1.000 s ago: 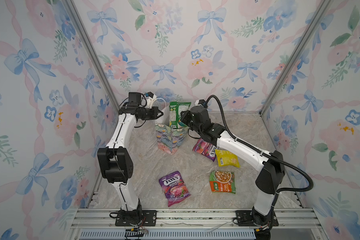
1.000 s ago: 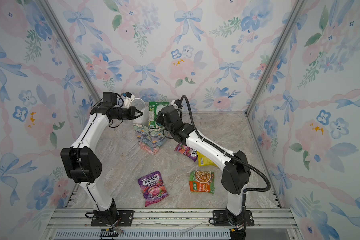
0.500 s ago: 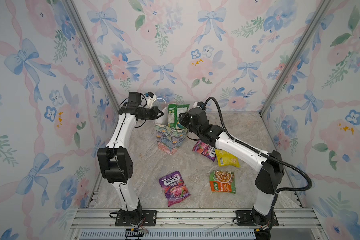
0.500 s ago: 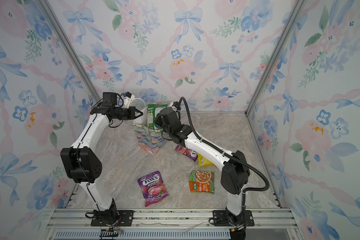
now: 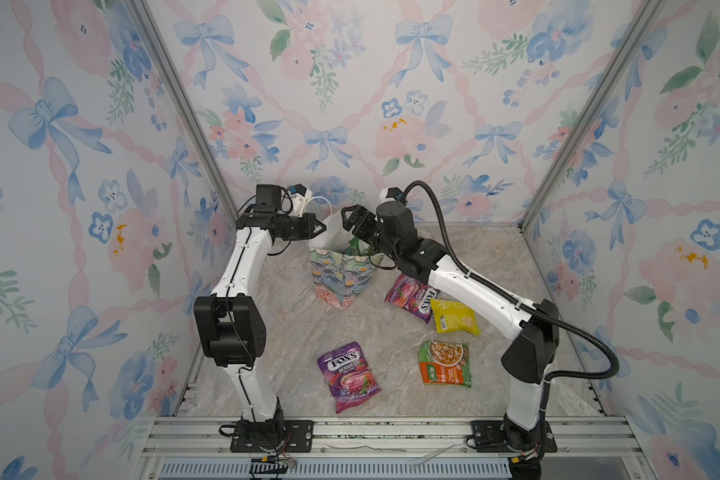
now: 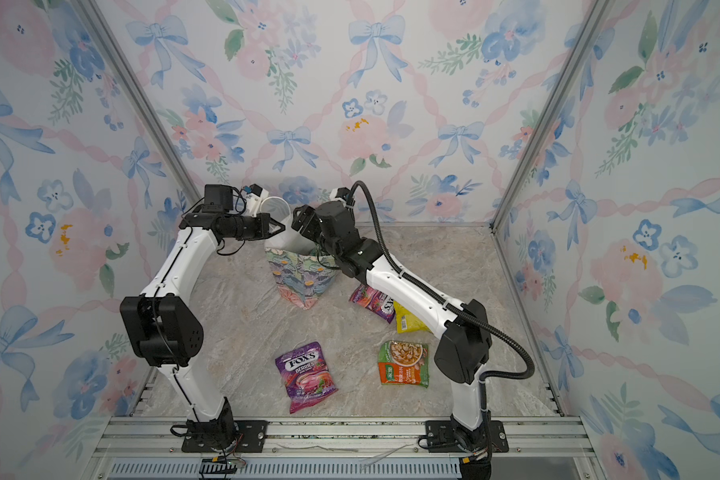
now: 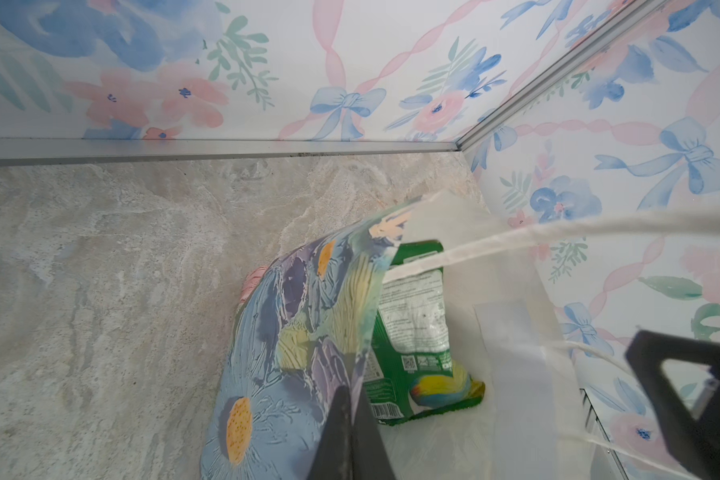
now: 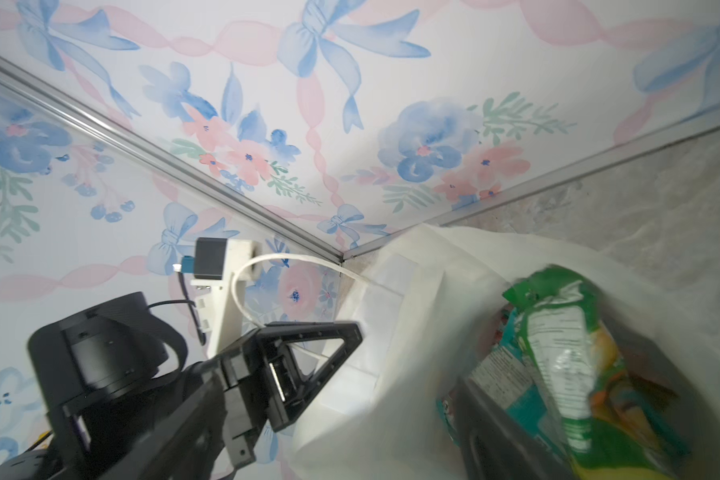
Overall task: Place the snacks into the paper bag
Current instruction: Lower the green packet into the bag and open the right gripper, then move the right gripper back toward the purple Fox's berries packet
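Observation:
The paper bag (image 5: pixel 339 274) stands at the back of the table, its mouth pulled open. My left gripper (image 5: pixel 320 227) is shut on the bag's rim (image 7: pixel 360 365). My right gripper (image 5: pixel 352 224) hangs open just above the mouth with nothing in it; both fingers show. A green packet (image 7: pixel 416 332) lies loose inside the bag on a teal one (image 8: pixel 512 382). Four snacks lie on the table: a purple FOX'S bag (image 5: pixel 348 376), an orange-green pouch (image 5: pixel 444 363), a yellow pouch (image 5: pixel 454 316) and another purple FOX'S bag (image 5: pixel 410 295) under the right arm.
The bag's white cord handle (image 7: pixel 516 241) runs past the left gripper. Flowered walls close in the table on three sides, with the back wall's rail (image 7: pixel 225 145) just behind the bag. The arm bases stand on a metal rail (image 5: pixel 391 432) at the front.
My right gripper has opened and let go of the green packet, which has dropped from above the bag's mouth into the bag. The left gripper has kept its hold.

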Robot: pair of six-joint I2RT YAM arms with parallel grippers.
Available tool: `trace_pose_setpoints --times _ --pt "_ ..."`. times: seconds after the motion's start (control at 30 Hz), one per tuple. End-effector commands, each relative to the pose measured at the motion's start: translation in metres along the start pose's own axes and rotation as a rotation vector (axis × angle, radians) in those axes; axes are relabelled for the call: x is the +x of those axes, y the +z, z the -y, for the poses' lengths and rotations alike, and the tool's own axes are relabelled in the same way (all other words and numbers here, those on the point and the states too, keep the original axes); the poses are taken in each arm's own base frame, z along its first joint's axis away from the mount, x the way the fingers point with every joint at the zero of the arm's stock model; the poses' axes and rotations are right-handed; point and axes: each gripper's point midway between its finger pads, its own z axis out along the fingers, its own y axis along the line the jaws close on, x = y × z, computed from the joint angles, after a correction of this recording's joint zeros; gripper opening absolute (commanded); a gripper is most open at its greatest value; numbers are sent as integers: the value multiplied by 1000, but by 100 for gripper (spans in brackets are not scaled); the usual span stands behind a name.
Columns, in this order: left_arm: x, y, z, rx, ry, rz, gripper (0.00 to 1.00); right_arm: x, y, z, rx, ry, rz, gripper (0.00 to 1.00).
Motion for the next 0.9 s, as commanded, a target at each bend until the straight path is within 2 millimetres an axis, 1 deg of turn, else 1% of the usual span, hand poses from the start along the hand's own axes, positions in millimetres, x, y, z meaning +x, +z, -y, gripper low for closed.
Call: trace_pose_setpoints --times 0.0,0.1,0.17,0.23,0.3,0.4,0.5,0.53,0.57,0.63,0.77,0.87 --pt "-2 -13 8 16 16 18 0 -27 -17 -14 -3 -128 39 99" --pt "-2 -13 8 16 15 18 0 -38 -27 -18 5 -190 54 97" --pt "-1 -13 9 18 16 17 0 -45 -33 -16 12 -218 51 97" --pt "-2 -13 9 19 16 17 0 -47 -39 -11 22 -241 28 97" --pt "-1 -12 8 18 15 16 0 -46 -47 -4 40 -288 -4 97" --pt "-1 -12 8 14 16 15 0 -33 -64 13 87 -363 -78 97" --pt "-1 -13 7 9 17 17 0 -8 -81 40 133 -413 -187 97" --pt "-1 -13 8 10 18 18 0 4 -86 53 159 -423 -232 97" --pt "-1 -13 8 10 19 18 0 10 -97 59 164 -423 -260 97" --pt "-1 -14 7 7 20 19 0 30 -109 75 175 -406 -329 97" --pt "-1 -14 8 11 19 19 0 76 -135 104 228 -408 -437 97" --pt "-2 -15 6 -2 22 22 0 117 -145 124 255 -403 -534 96"
